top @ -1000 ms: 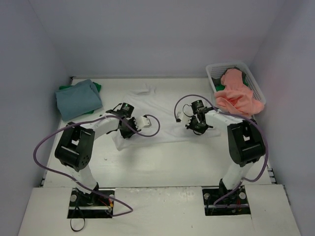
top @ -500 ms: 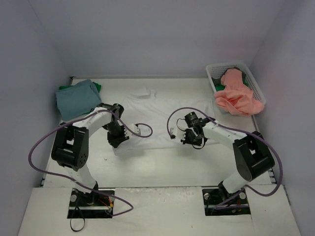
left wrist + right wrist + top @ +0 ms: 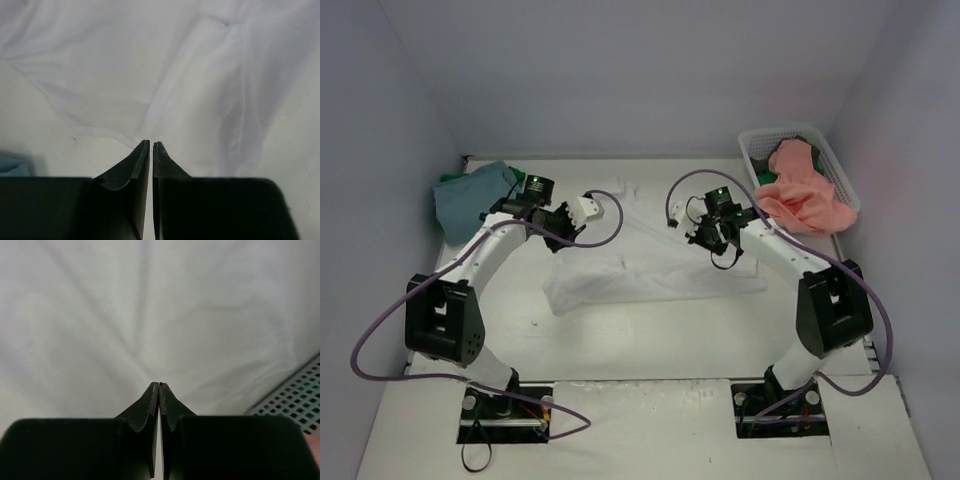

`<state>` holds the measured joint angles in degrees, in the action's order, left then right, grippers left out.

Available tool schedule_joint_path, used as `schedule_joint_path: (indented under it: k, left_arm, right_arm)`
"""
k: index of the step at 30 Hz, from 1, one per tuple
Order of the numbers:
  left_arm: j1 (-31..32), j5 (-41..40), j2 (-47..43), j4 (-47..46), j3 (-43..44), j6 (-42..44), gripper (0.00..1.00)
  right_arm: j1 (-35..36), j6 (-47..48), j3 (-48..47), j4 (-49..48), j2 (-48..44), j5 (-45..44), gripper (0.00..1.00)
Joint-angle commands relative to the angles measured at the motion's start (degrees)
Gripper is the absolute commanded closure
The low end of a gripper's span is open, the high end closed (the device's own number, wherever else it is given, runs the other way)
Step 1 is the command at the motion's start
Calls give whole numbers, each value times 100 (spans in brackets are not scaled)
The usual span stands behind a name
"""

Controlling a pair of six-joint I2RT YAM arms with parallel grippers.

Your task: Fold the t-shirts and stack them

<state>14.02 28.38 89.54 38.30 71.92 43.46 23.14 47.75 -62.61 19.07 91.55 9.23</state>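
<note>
Left hand [image 3: 151, 144]: fingers nearly together with a thin slit, over the far-left part of the white t-shirt [image 3: 660, 270]; I cannot tell if cloth is pinched
Right hand [image 3: 159, 385]: I see it fully closed, over the shirt's far-right part
White t-shirt: rumpled, mid-counter [image 3: 620, 340]
Blue t-shirt [image 3: 470, 200]: far left

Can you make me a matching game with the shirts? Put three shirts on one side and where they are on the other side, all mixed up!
Shirts:
1. white t-shirt
2. light blue t-shirt
3. pink t-shirt

Places:
A. spilling over the side of the basket
B. far left corner of the table
C. middle of the table

Pairs: 1-C, 2-B, 3-A
</note>
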Motion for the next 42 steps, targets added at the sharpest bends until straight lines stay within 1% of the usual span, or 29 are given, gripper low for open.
schedule_joint_path:
  k: [1, 2, 3, 4, 6, 8, 9, 12, 19, 26, 30, 31, 37, 40, 42]
  left_arm:
    - [4, 194, 379, -1272, 452, -1005, 99]
    - [4, 203, 589, -1299, 611, -1111, 100]
    - [13, 238, 1035, -1256, 778, -1286, 100]
    - [13, 290, 1248, -1229, 1119, -1366, 100]
    - [30, 238, 1809, -1229, 1376, -1551, 100]
    - [39, 133, 2067, -1395, 1561, -1682, 100]
    - [39, 89, 2268, -1448, 1597, -1709, 100]
    - [48, 36, 2506, -1650, 1606, -1797, 100]
    - [145, -78, 2648, -1669, 1404, -1763, 100]
    - [153, -351, 2271, -1484, 938, -1412, 100]
    - [154, -386, 2182, -835, 850, -1051, 100]
    - [154, -395, 2165, -555, 833, -963, 100]
    - [83, -728, 2006, -246, 525, -620, 100]
    - [31, -702, 2006, 10, 481, -506, 100]
    - [-4, -676, 1901, -33, 350, -505, 100]
  right_arm:
    - [-432, -546, -732, -492, 661, -167, 100]
    - [-555, -608, -866, -553, 1037, -194, 100]
    - [-599, -722, -971, -588, 1188, -211, 100]
    - [-634, -758, -1129, -658, 1338, -212, 100]
    - [-661, -819, -1227, -729, 1672, -220, 100]
    - [-670, -846, -1297, -791, 1892, -185, 100]
    - [-687, -855, -1324, -808, 1945, -194, 100]
    - [-731, -890, -1342, -861, 2069, -168, 100]
    - [-749, -864, -1148, -844, 1999, -115, 100]
    - [-749, -758, -806, -703, 1691, -106, 100]
    - [-740, -688, -586, -598, 1515, -106, 100]
    - [-740, -679, -542, -537, 1472, -106, 100]
    - [-705, -609, -331, -360, 1340, -80, 100]
    - [-661, -609, -226, -308, 1278, -45, 100]
    - [-635, -617, -155, -299, 1260, -36, 100]
